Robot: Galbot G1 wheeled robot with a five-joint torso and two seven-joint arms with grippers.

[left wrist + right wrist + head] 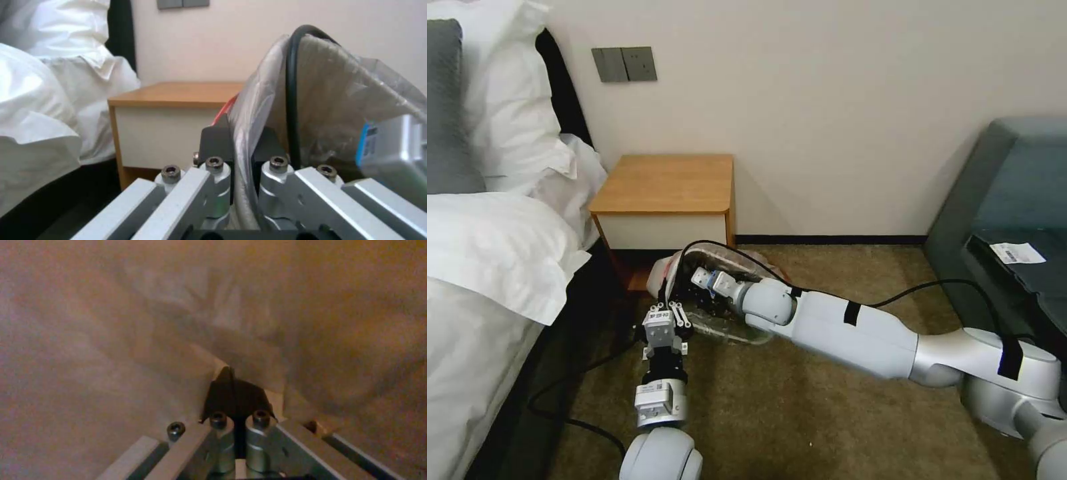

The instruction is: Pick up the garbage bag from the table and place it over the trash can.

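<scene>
The trash can [737,333] sits on the carpet in front of the table [664,183], with the wrinkly clear garbage bag [720,253] draped over its mouth. In the left wrist view the bag [256,96] covers the beige can wall [325,100], and a strip of its red band shows by one finger. My left gripper [670,310] [242,143] is shut on the can's rim with the bag film pinched between its dark pads. My right arm reaches into the can; its gripper [231,386] is shut, tips pressed into the plastic that surrounds it.
A bed with white bedding [487,253] lies along the left, close to the nightstand. A dark grey sofa [1014,200] stands at the right. Black cables [560,400] trail over the brown carpet. The wall [827,100] runs directly behind the table.
</scene>
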